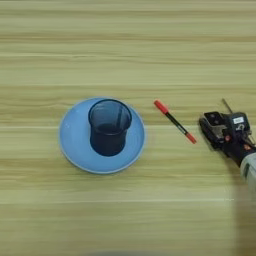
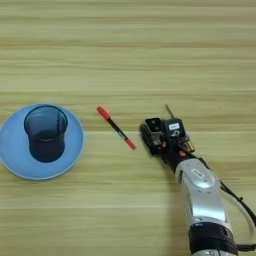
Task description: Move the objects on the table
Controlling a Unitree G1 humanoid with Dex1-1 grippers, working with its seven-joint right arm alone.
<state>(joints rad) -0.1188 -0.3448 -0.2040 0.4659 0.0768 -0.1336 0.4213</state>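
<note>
A black wire-mesh pen cup [image 1: 109,126] stands upright in the middle of a light blue plate [image 1: 74,144] on the left half of the table [image 1: 128,50]. To its right a slim marker pen [image 1: 175,121] lies flat on the wood; it has a red-orange cap end at the upper left, a dark shaft and a red tip at the lower right. My right gripper [image 2: 152,134] sits low over the table just right of the marker pen's tip, a short gap away and touching nothing. The silver forearm [image 2: 202,192] comes in from the bottom right.
A thin dark wire [image 2: 170,111] sticks up behind the gripper head. A black cable [image 2: 240,202] loops beside the forearm. Bare wood lies all around the plate and across the far half of the table.
</note>
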